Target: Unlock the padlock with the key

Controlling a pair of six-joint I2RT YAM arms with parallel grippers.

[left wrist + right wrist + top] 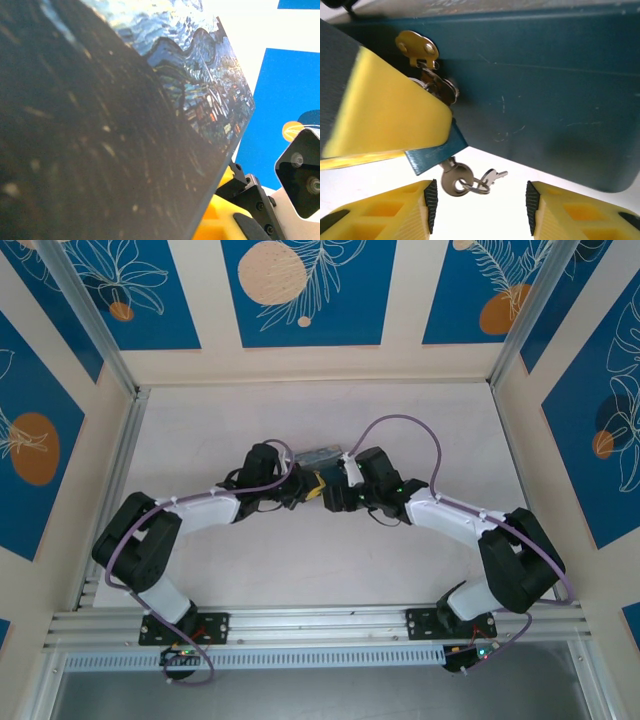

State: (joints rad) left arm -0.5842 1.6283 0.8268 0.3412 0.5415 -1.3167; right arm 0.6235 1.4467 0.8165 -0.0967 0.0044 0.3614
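Though tiny, expect fiddly handling: treat padlock (436, 154) as rigid, slick metal, light enough to swing on brass hasp (417, 47) at tin (545, 90) front unless pinned. Treat key (454, 180) as thin, stiff and light, easy to slip or cock off-axis. Looks seated in padlock underside, with ring (470, 189) and spare key (494, 176) dangling off it. Best to take key by flat round bow, pads across both faces, not by ring, then turn gently about shaft axis. Left tool (305, 487) pressed together, apparently clamping padlock body under big yellow finger (385, 115), leaving just a blue-green corner poking out. Right tool (480, 202) spread and empty, tips either side of key and just short of it, not touching. Right wrist view gives hasp, padlock corner, key and gap to tips. Top view gives layout instead: both tools meeting at tin mid-table (400, 560), lock and key too small to tell there. Left wrist view gives painted lid (200, 75) close up, no help for key alignment.
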